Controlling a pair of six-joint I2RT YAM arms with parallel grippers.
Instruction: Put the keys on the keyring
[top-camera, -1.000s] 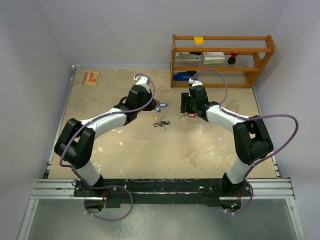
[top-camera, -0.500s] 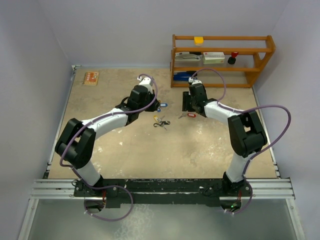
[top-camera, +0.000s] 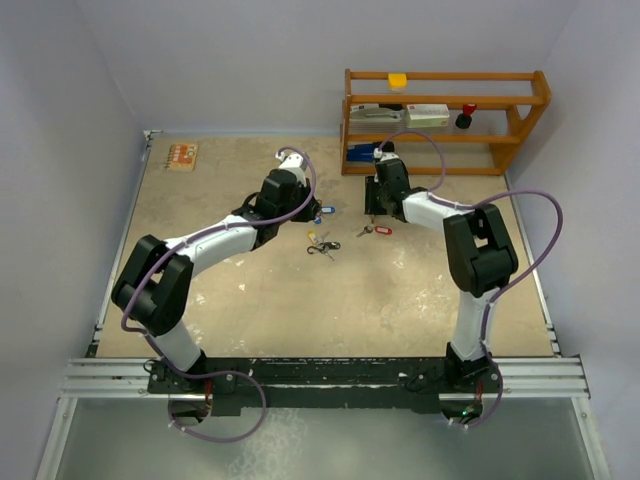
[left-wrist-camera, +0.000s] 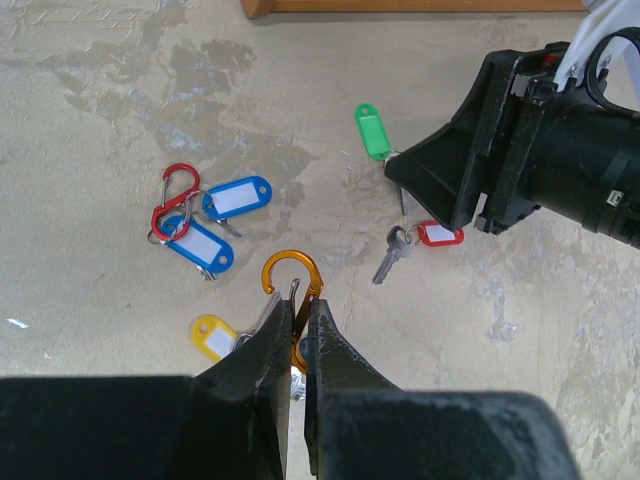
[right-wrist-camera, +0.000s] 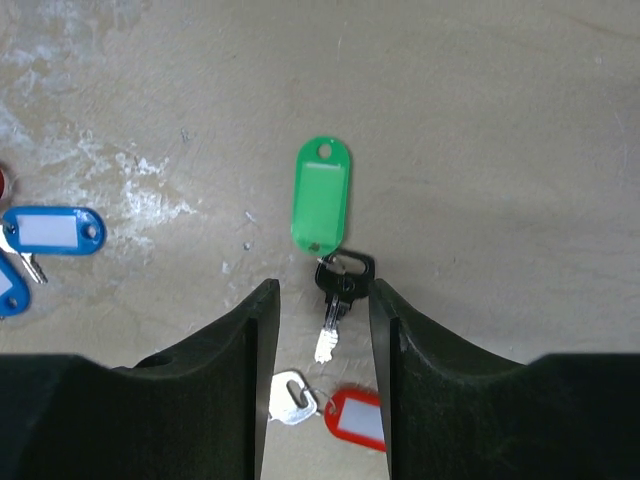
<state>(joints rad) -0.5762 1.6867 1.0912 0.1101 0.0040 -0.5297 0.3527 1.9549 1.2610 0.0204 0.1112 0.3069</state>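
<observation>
tags (left-wrist-camera: 236, 198) in blue show white inserts; left jaws clamp carabiner (left-wrist-camera: 291, 283).

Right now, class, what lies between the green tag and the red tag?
A black-headed key, attached to the green tag, lies between it and the red tag. The right wrist view shows this most clearly.

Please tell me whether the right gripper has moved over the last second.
Yes. The right gripper has shifted slightly away from the arm bases, toward the wooden shelf at the back of the table.
</observation>
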